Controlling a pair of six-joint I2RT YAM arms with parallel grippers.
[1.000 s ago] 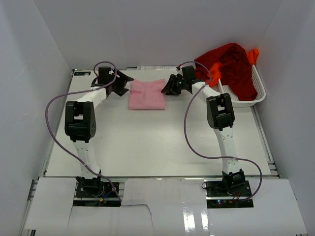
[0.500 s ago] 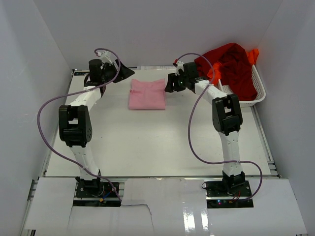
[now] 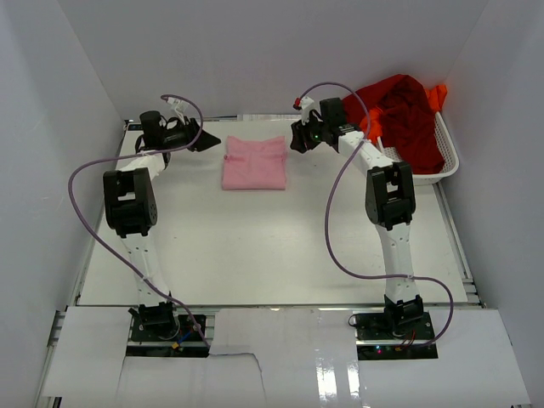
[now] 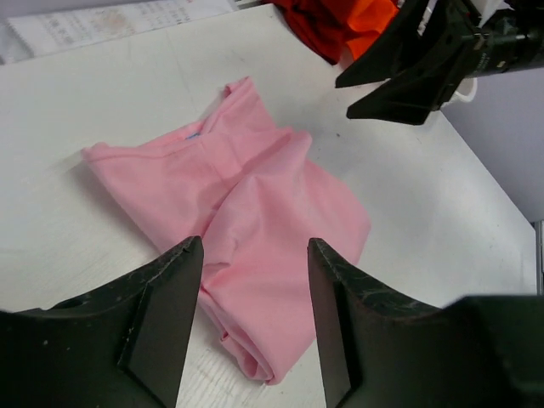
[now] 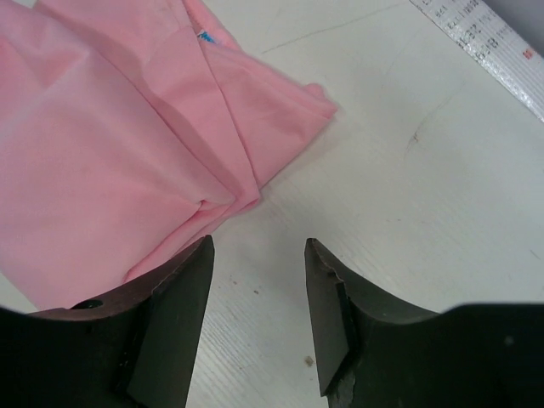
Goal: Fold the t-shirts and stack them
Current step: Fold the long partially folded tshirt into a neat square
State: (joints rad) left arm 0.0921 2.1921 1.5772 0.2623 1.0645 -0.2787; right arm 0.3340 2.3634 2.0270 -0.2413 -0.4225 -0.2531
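A light pink t-shirt (image 3: pixel 254 162) (image 4: pixel 255 229) (image 5: pixel 110 144) lies folded at the back middle of the table. Left of it, raised off the table, my left gripper (image 3: pixel 209 140) (image 4: pixel 255 255) stands open with nothing between its fingers. My right gripper (image 3: pixel 295 140) (image 5: pixel 257 246) hangs open just right of the shirt's far corner, holding nothing, and it also shows in the left wrist view (image 4: pixel 408 76). A dark red t-shirt (image 3: pixel 399 110) and a bright orange t-shirt (image 3: pixel 437 95) lie heaped in the basket at the back right.
The white mesh basket (image 3: pixel 429 174) stands at the table's back right corner. White walls close in the table on three sides. A printed ruler strip (image 5: pixel 493 42) runs along the table's back edge.
Both grippers have drawn away from the pink shirt's sides and lifted; the left arm swung out to the left, the right arm back and right. The shirt lies still.
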